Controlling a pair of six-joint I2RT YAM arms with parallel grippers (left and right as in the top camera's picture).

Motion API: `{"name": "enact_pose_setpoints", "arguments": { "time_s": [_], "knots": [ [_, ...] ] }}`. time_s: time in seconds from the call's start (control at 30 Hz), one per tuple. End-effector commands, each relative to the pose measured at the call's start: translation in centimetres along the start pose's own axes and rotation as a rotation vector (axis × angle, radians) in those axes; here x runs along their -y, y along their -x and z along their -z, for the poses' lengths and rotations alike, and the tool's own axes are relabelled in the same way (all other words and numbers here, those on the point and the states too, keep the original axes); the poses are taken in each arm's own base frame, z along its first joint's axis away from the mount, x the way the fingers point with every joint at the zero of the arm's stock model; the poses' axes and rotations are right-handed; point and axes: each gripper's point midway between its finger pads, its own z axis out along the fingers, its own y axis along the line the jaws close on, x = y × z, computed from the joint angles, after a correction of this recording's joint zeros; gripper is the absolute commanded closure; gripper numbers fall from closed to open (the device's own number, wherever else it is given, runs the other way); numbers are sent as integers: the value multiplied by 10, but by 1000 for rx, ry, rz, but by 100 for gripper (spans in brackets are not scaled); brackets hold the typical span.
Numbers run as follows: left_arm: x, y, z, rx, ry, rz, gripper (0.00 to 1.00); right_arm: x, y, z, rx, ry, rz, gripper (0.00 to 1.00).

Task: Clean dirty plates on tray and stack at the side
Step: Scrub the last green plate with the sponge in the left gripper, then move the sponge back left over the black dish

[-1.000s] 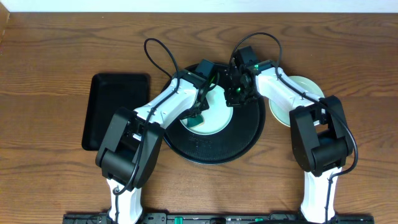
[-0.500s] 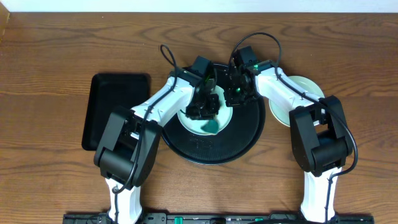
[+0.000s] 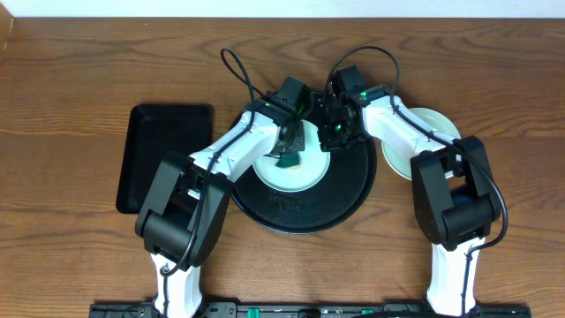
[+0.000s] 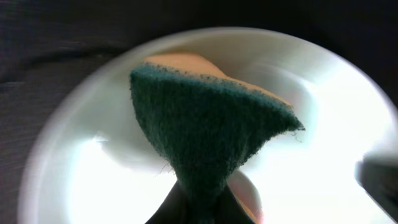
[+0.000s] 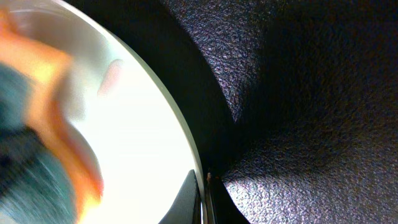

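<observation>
A pale mint-blue plate lies on the large round black tray. My left gripper is shut on a green sponge with an orange backing and presses it on the plate. My right gripper is shut on the plate's right rim, one finger on each side of the rim. A pale yellow plate lies on the table right of the tray, partly hidden by my right arm. The third plate is not in view.
A smaller rectangular black tray lies on the wooden table to the left. Both arms cross over the round tray's back half. The tray floor fills the right wrist view's right side.
My left gripper swept the sponge from the plate's left side toward the front middle, then back up to the plate's upper middle. My right gripper has stayed on the rim.
</observation>
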Motion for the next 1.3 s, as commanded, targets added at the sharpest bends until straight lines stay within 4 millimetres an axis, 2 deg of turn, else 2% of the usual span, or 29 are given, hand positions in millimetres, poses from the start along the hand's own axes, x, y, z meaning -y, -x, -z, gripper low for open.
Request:
{"name": "enact_pose_setpoints", "arguments": {
  "time_s": [0.0,0.17,0.3,0.4,0.5,0.67,0.8,0.93,1.03,1.27],
  "knots": [
    [-52,16,8,114,260,93,93,4,-12,-15,-46,-22,-17,99],
    [-54,-14,11,-15,265,54,93,4,-12,-15,-45,-27,-16,99],
    [-35,-42,17,-165,133,-34,93,5,-12,-15,-45,-28,-16,99],
    [-26,-47,29,-198,63,-64,93,4,-12,-15,-45,-27,-16,99],
    [-23,-37,46,-147,30,-79,93,2,-14,-15,-52,-14,-17,99],
    [-25,7,90,56,-35,-47,93,2,-16,-15,-60,-12,-20,99],
    [-53,39,128,205,-19,29,93,2,-16,-15,-60,-12,-20,99],
    [-93,52,157,272,19,120,93,2,-16,-15,-61,-12,-20,99],
    [-132,49,169,262,61,205,93,2,-16,-15,-61,-12,-21,98],
    [-198,28,170,164,157,338,93,-2,-14,-13,-51,-2,-12,99]
  ]
}}
